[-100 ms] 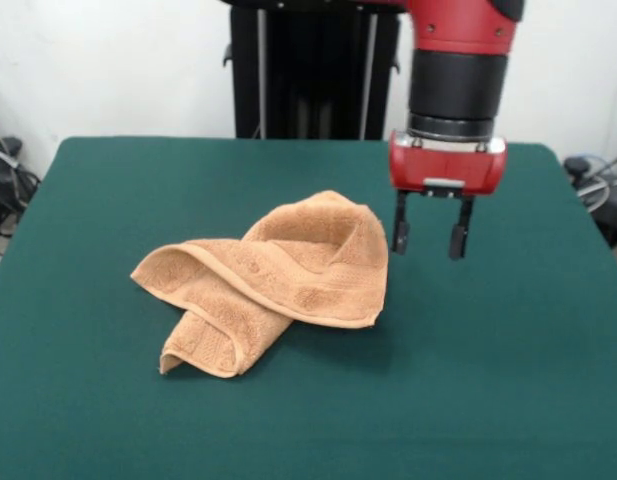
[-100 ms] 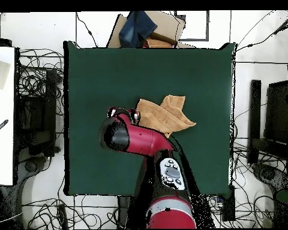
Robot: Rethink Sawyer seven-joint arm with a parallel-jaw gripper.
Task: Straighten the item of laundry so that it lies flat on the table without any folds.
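The item of laundry [image 1: 273, 275], a light orange-tan terry towel, lies crumpled and folded over itself near the middle of the dark green table [image 1: 508, 370]. One end is doubled under at the front left, and a raised hump stands at the back right. In the overhead view the towel [image 2: 165, 116] sits just right of the arm's red head. My gripper [image 1: 429, 240] hangs just right of the towel's raised edge, above the bare table. It is open, with nothing between its two black fingers [image 1: 400, 236].
The red and black arm [image 2: 140, 139] reaches over the table from its near edge in the overhead view. A cardboard box with blue cloth [image 2: 147, 29] lies beyond the far edge. Cables and equipment ring the table.
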